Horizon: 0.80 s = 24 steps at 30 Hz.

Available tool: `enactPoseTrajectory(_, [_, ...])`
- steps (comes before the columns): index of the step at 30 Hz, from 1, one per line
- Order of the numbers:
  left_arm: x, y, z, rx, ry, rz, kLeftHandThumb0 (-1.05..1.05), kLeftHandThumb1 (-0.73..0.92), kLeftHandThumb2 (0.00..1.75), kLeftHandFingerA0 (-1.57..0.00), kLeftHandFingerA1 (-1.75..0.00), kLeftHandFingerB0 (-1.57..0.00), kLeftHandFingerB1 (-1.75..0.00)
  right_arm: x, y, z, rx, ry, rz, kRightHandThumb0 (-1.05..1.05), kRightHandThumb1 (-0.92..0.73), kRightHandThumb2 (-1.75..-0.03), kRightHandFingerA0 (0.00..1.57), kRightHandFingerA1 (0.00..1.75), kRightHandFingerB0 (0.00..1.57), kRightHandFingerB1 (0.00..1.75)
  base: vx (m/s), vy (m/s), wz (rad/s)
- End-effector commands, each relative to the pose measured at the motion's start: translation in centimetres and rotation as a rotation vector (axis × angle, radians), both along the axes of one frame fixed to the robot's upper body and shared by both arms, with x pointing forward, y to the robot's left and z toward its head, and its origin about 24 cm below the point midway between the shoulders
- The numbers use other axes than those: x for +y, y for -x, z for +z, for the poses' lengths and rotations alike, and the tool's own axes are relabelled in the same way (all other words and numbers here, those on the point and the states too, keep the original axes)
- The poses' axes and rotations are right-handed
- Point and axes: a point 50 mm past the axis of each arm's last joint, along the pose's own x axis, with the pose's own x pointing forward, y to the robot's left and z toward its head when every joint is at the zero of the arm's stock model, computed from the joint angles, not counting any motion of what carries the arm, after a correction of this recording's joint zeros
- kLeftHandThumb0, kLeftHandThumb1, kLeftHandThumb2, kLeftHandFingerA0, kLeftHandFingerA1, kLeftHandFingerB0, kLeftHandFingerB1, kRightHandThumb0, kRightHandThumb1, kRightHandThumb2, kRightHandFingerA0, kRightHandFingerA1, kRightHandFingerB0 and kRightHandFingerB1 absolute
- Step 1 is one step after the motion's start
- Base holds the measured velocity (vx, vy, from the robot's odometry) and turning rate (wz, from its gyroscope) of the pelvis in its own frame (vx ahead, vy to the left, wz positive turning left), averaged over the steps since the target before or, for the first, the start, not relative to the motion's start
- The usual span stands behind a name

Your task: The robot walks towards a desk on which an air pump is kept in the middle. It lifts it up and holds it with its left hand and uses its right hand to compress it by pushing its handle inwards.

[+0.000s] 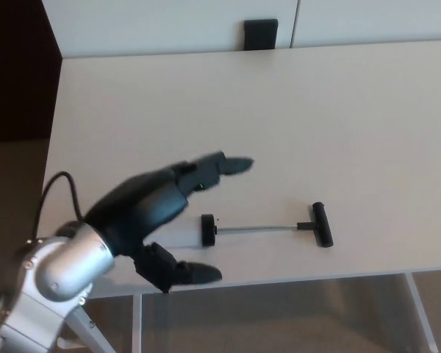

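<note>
Hovering wide open over the air pump lying near the desk front edge, the left hand hides its barrel — a blind, off-centre grasp could roll it off.

A pale, cream-white rectangular bench with a smooth matte top and white metal legs fills most of the head view. Lying flat on it near the front edge is a hand air pump: a black collar at the end of its whitish barrel, a thin silver rod extended to the right, and a black T-shaped handle. The barrel is largely hidden. A small black rectangular block sits at the bench's far edge.
</note>
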Motion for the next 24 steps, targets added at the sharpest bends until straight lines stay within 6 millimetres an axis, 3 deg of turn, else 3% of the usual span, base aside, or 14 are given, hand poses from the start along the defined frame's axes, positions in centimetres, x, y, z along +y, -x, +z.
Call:
enactPoseTrajectory(1, [0.6,0.2,-3.0,0.024,-0.441,0.017,-0.66,0.41,0.73,-0.08,-0.38,-0.01,-0.26,-1.3,-0.4,0.8,0.015,0.066,-0.006,-0.25,-0.70,-0.62,0.50,0.42,0.35,0.34,0.00,0.000,0.00])
enactPoseTrajectory(9, [1.2,-0.2,-2.6,-0.034,-0.516,0.013,-0.64,0.42,0.71,-0.10,-0.37,-0.07,-0.29,-1.4,-0.4,0.8,0.017,0.068,0.000,-0.24,-0.70,-0.61,0.52,0.43,0.36,0.34,0.00,0.000,0.00])
enactPoseTrajectory(10, [1.6,-0.7,-2.0,-0.090,-0.538,0.029,-0.33,0.24,0.84,0.00,-0.47,0.00,-0.47,-1.4,-0.5,0.8,0.018,0.067,0.000,-0.25,-0.69,-0.61,0.51,0.42,0.36,0.34,0.00,0.000,0.00])
enactPoseTrajectory(17, [2.3,-2.0,-0.4,-0.246,-0.604,0.067,-0.33,0.23,0.84,-0.01,-0.47,0.00,-0.46,-1.4,-0.7,0.8,0.017,0.064,0.007,-0.27,-0.67,-0.60,0.50,0.42,0.35,0.34,0.00,0.000,0.00])
enactPoseTrajectory(18, [2.5,-2.0,-0.2,-0.260,-0.612,0.069,-0.67,0.42,0.70,-0.17,-0.38,-0.11,-0.34,-1.4,-0.7,0.8,0.020,0.063,0.006,-0.28,-0.67,-0.60,0.52,0.43,0.36,0.34,0.00,0.000,0.00])
enactPoseTrajectory(24, [2.8,-2.3,0.5,-0.335,-0.658,0.080,-0.67,0.42,0.71,-0.17,-0.38,-0.10,-0.34,-1.4,-0.8,0.8,0.027,0.070,0.023,-0.30,-0.66,-0.60,0.53,0.43,0.35,0.34,0.00,0.000,0.00])
